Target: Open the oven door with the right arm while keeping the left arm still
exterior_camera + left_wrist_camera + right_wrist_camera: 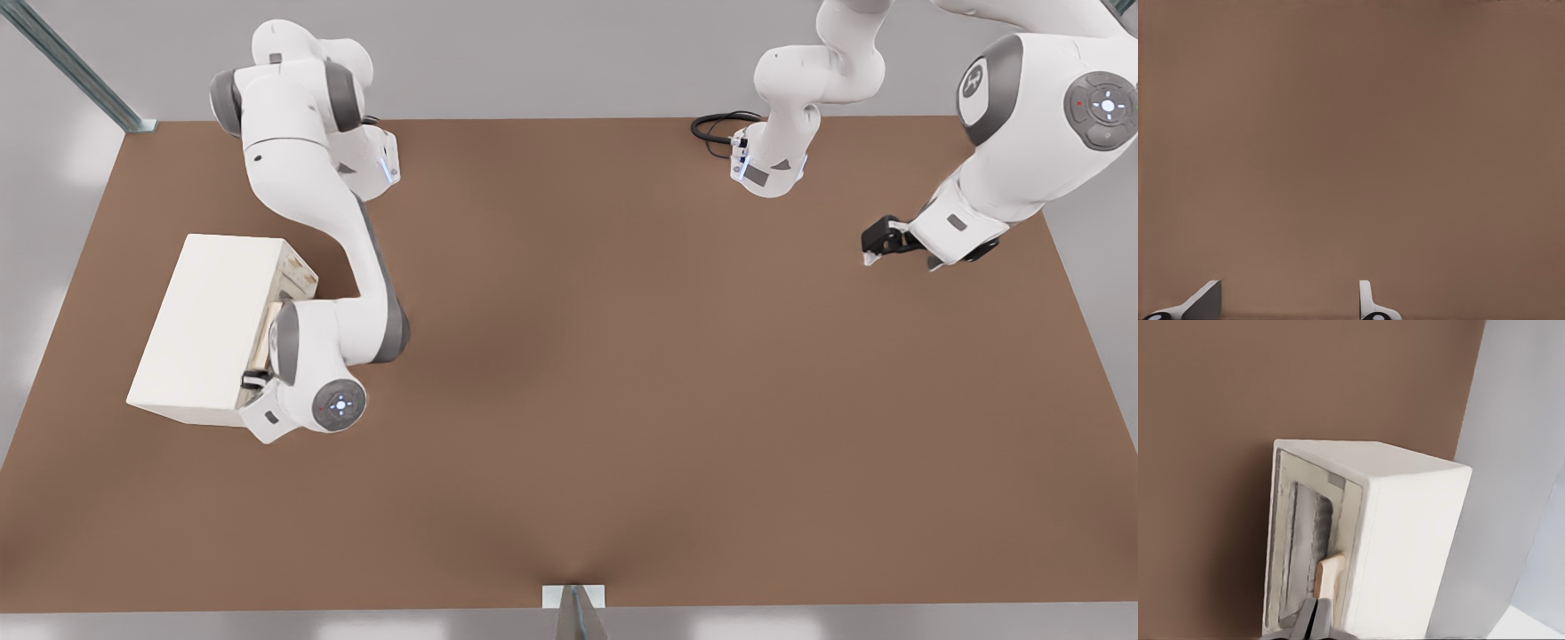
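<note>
Right arm's gripper (1314, 621) sits low at the oven front; in the front view it shows as a black bit (255, 380) tucked against the front face of the box. Jaws closed, with nothing between them; the near end of the tan bar handle (1327, 575) lies just past the tip of the right-hand finger. Any contact is partly hidden, so the lack of a grip is a judgement. Just beyond the jaws and to one side of the handle lies the oven door (1293, 550), a cream frame around a dark glass window; it looks flush with the body or at most barely cracked. Step in hand, as judged: get the jaws onto the handle; the pull has not begun. To do it well, the grip should sit square on the bar and pull along the door's arc about its hinge, not in a straight line, or the bar will likely slip out of the jaws. A grip on the end of the bar rather than the middle would make twist a risk; go slow. The toaster oven (1408, 547) is a light-looking box and may slide on the brown table (1271, 387) if yanked. The right arm (360, 267) reaches across beside the oven. A grey wall stands past the oven, farthest from the jaws.
</note>
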You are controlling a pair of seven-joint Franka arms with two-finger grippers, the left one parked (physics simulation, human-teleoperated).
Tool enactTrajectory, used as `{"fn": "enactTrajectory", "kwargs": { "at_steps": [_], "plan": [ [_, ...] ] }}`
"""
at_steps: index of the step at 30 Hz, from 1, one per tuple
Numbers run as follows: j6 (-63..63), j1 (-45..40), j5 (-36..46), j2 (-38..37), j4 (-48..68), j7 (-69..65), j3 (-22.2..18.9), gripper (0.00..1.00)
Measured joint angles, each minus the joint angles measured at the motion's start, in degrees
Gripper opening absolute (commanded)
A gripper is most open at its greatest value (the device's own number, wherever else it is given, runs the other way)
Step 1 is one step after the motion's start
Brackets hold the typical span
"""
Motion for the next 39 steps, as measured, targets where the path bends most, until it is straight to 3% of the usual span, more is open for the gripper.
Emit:
{"fn": "enactTrajectory", "kwargs": {
  "at_steps": [7, 14, 33, 39],
  "plan": [
    [-3.62, 2.46, -2.43, -6.02, -14.12, 3.69, 0.30, 0.21],
    [1.01, 2.46, -3.78, -6.34, -22.04, 8.65, 0.08, 0.21],
    [3.30, 1.19, -5.53, -4.55, -24.42, 16.65, -0.75, 0.21],
    [3.34, 4.67, -4.35, -3.58, -22.16, 18.27, -0.27, 0.21]
  ]
}}
